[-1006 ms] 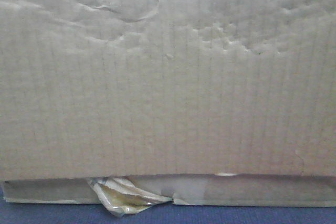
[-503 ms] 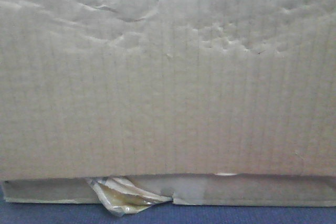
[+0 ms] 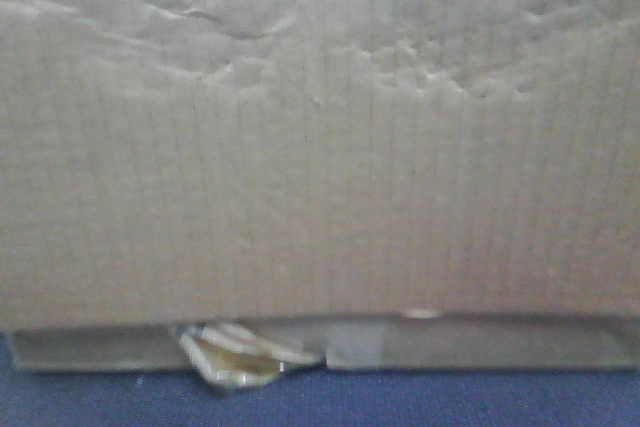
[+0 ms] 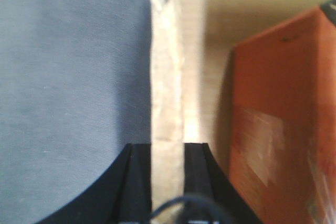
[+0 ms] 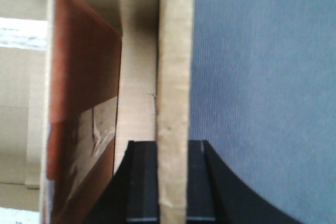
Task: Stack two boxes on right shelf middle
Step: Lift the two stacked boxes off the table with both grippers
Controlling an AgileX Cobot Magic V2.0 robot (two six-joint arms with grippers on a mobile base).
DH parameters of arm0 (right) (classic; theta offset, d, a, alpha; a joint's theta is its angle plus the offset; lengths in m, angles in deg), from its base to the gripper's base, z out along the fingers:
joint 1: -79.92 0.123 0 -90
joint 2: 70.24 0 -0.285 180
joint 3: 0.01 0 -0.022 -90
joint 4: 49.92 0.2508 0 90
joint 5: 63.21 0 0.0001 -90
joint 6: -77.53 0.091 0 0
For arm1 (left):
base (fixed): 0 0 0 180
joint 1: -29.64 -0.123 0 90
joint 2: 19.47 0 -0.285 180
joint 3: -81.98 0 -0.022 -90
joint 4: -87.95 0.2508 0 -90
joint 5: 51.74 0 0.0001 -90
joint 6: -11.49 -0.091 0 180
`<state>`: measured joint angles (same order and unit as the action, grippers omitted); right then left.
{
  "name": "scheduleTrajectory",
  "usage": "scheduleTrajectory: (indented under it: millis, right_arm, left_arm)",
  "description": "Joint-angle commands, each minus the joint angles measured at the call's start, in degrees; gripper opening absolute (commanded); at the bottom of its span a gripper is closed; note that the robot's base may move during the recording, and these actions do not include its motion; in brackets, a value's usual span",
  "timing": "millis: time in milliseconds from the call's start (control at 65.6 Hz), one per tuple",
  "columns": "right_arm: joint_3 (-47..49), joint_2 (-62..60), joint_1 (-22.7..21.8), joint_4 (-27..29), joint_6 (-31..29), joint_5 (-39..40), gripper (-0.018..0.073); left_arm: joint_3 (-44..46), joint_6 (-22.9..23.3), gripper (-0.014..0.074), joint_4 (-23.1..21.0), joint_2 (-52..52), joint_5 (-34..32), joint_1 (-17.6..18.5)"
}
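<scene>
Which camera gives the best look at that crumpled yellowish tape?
The front-facing view. The torn tape pokes out crumpled at the bottom edge of the big box. The wrist views miss it: the left claw and right claw each show only a pinched cardboard edge.

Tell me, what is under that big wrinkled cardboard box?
Only a blue surface lies under it. The low strip with torn yellowish tape is the wrinkled cardboard box's own bottom part.
</scene>
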<state>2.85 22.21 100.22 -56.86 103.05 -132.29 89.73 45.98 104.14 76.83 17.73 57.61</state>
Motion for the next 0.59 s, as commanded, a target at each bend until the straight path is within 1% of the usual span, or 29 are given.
scheduleTrajectory:
  millis: [0,107,137,229,381,472,579]
  right_arm:
    - [0.98,-3.01,-0.27,-7.44,2.25,-0.03,-0.0151]
    - [1.54,-5.70,-0.27,-11.21,2.90,3.90,-0.0151]
    - [1.54,-6.49,-0.27,-12.33,2.90,5.34,-0.0151]
    - [1.54,-8.55,-0.27,-15.48,3.17,8.86,-0.0151]
    - [2.04,-10.42,-0.27,-17.03,3.49,15.96,-0.0151]
    - [3.85,-10.42,-0.27,-18.04,3.49,18.18,-0.0151]
    - [6.63,-10.32,-0.27,-19.57,3.49,20.45,-0.0151]
  left_arm:
    - [0.34,2.73,-0.0111,7.70,-3.34,0.49,0.66]
    - [0.55,4.79,-0.0111,8.23,-6.27,0.49,0.76]
    - [0.79,5.12,-0.0111,8.71,-7.03,-0.47,0.76]
    - [2.61,5.17,-0.0111,11.44,-8.50,-3.29,0.76]
    - [7.19,5.17,-0.0111,15.46,-9.07,-6.42,0.76]
    - [10.50,5.17,-0.0111,17.21,-8.96,-8.55,0.76]
    - [14.25,4.91,-0.0111,19.75,-8.45,-9.24,0.76]
